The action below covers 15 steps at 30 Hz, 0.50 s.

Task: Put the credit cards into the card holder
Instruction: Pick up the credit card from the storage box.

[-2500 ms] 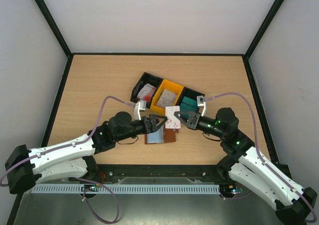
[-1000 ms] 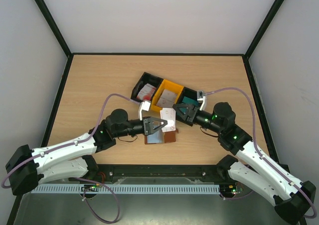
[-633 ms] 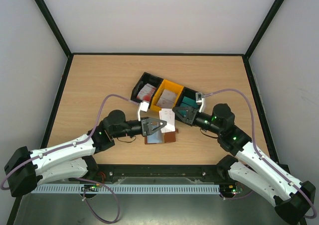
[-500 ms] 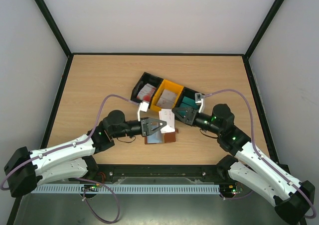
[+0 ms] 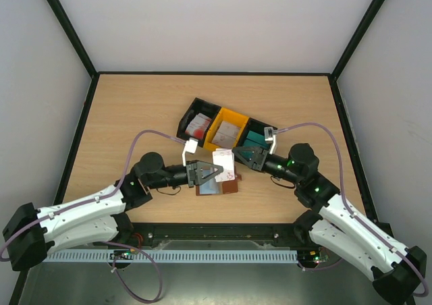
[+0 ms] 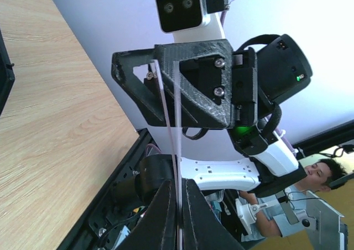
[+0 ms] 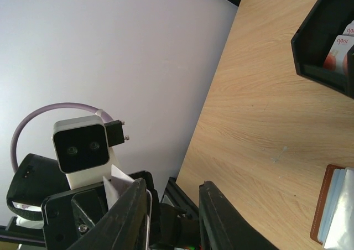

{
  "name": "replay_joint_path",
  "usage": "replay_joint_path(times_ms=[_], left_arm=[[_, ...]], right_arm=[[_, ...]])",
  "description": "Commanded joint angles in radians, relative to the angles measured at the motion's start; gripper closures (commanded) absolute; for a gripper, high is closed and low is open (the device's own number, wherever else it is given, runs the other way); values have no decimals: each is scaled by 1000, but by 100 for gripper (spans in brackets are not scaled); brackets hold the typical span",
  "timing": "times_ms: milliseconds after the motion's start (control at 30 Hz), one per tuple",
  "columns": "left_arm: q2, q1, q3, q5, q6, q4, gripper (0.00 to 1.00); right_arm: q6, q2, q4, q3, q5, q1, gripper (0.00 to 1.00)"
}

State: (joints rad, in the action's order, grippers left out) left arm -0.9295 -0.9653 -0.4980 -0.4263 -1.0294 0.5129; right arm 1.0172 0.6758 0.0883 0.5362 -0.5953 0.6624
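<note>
My left gripper (image 5: pixel 210 171) is shut on two white credit cards (image 5: pixel 223 164) with pink marks, held well above the card holder. In the left wrist view the cards (image 6: pixel 172 128) run edge-on up from between the closed fingers (image 6: pixel 163 217). The card holder (image 5: pixel 220 186), an open brown wallet with pale pockets, lies on the table under them and shows in the right wrist view (image 7: pixel 333 206). My right gripper (image 5: pixel 240 156) faces the cards from the right, open with nothing between its fingers (image 7: pixel 134 214). A corner of the held cards (image 7: pixel 118 187) shows beyond its left finger.
Three joined bins stand behind the wallet: a black bin (image 5: pixel 191 115) with white cards (image 5: pixel 200 125), a yellow bin (image 5: pixel 219 128) with more cards, and a black bin (image 5: pixel 258 125) with teal cards (image 5: pixel 256 141). The two grippers face each other closely.
The right gripper, which held the white card 2.5 s ago, has let go and stayed almost in place. The left arm has closed its gripper on the cards and risen slightly.
</note>
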Motion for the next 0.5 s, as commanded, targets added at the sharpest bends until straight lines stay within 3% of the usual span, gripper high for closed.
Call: replay_joint_path(times_ms=[0, 300, 467], left_arm=[[42, 2, 13, -9, 5, 99, 97], [38, 2, 2, -7, 14, 119, 97], [12, 3, -25, -6, 17, 120, 97]], right_arm=[[6, 13, 14, 4, 19, 3, 75], [-22, 39, 45, -16, -105, 3, 82], [-6, 18, 99, -39, -180, 3, 79]])
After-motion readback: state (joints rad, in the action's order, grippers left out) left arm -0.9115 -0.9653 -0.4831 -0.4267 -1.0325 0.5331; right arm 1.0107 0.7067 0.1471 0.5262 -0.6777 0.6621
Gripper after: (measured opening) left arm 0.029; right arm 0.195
